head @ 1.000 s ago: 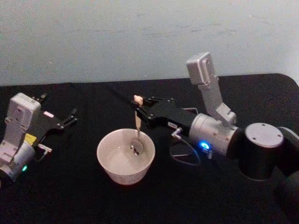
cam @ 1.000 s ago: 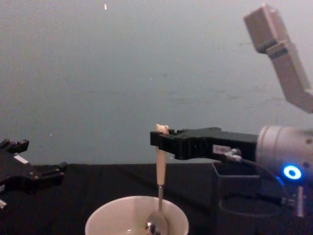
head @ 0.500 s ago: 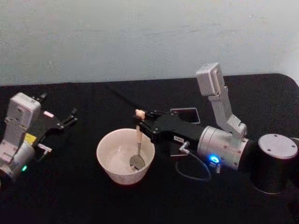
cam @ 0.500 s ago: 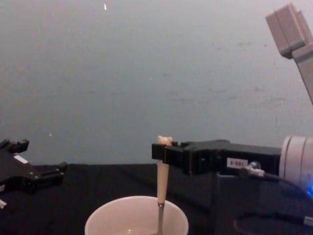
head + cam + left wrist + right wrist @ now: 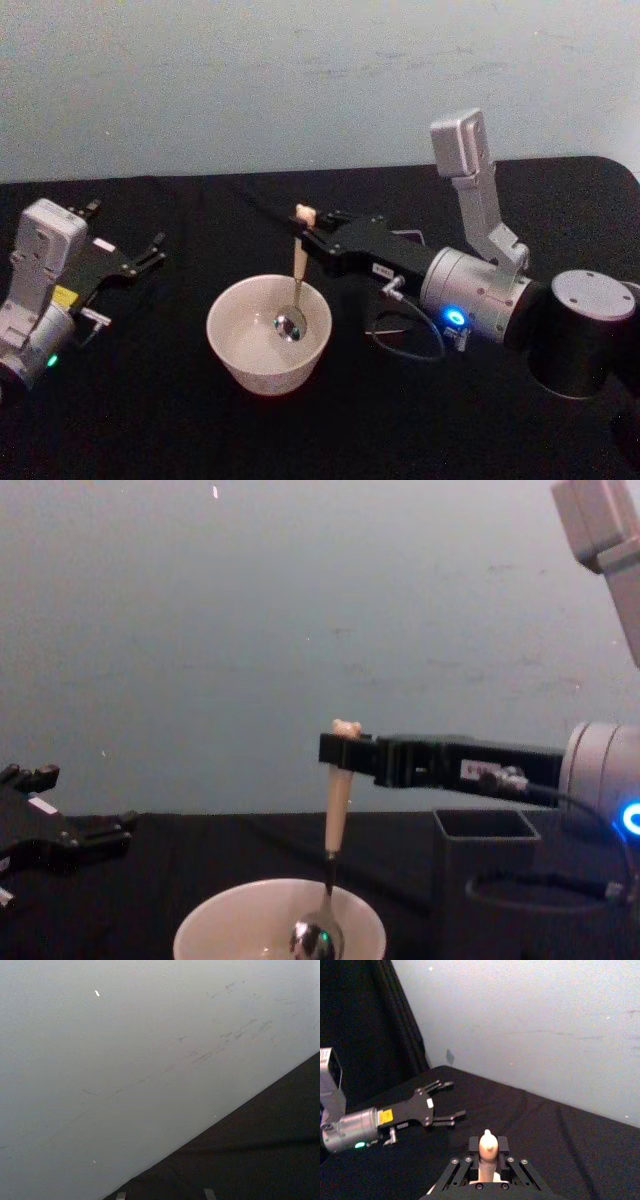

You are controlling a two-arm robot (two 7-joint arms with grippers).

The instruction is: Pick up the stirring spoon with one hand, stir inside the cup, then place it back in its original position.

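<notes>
One stirring spoon (image 5: 297, 268), one cup (image 5: 262, 376), one holder, so nothing to mix up here. The spoon hangs nearly upright, tipped a little, with its shiny bowl down inside the cream cup a little right of the middle of it. We can't tell whether the bowl touches the cup's floor. The bear head pokes up just above the right gripper (image 5: 304, 233), whose fingers are clamped on the top of the beige handle from both sides; in the right wrist view we see the handle top pinched between them. That arm reaches in level from the right, above the cup's rim.

In the chest view the dark grey square holder (image 5: 484, 878) stands just right of the cup, under the right arm, with a cable loop (image 5: 530, 892) draped in front of it. The left gripper (image 5: 127, 226) sits well off to the left over the black table (image 5: 150, 420), fingers spread wide, holding nothing.
</notes>
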